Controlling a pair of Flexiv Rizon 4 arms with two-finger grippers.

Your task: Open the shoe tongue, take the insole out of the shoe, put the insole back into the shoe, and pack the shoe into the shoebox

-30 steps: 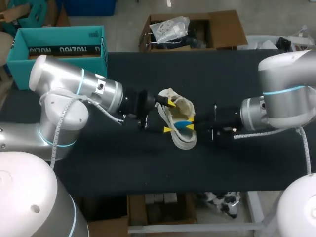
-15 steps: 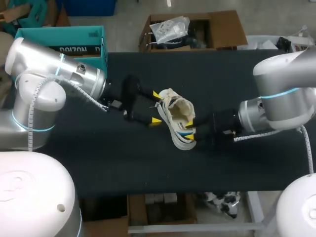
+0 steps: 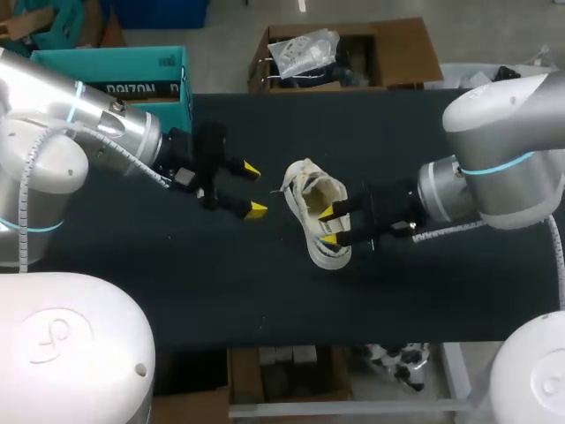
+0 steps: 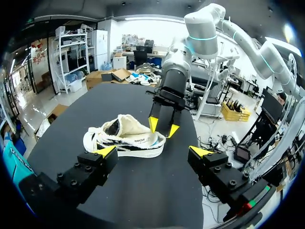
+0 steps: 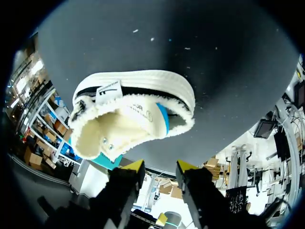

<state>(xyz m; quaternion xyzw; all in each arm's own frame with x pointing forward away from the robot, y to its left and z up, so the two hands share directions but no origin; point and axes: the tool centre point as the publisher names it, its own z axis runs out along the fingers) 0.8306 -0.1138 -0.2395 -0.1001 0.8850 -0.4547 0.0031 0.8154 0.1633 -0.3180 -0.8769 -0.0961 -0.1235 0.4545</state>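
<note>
The black counter (image 3: 265, 291) carried a white, fleece-lined shoe (image 3: 316, 216) near its middle, opening upward, with the teal shoebox (image 3: 106, 88) well apart at the far left corner. The left claw (image 3: 254, 188) hung just beside the shoe on the shoebox's side, its fingers spread wide and holding nothing. The right claw (image 3: 327, 225) came in from the other side, its yellow tips over the shoe's rim at the opening; its fingers stood only a narrow gap apart, and the right wrist view showed nothing between them.
</note>
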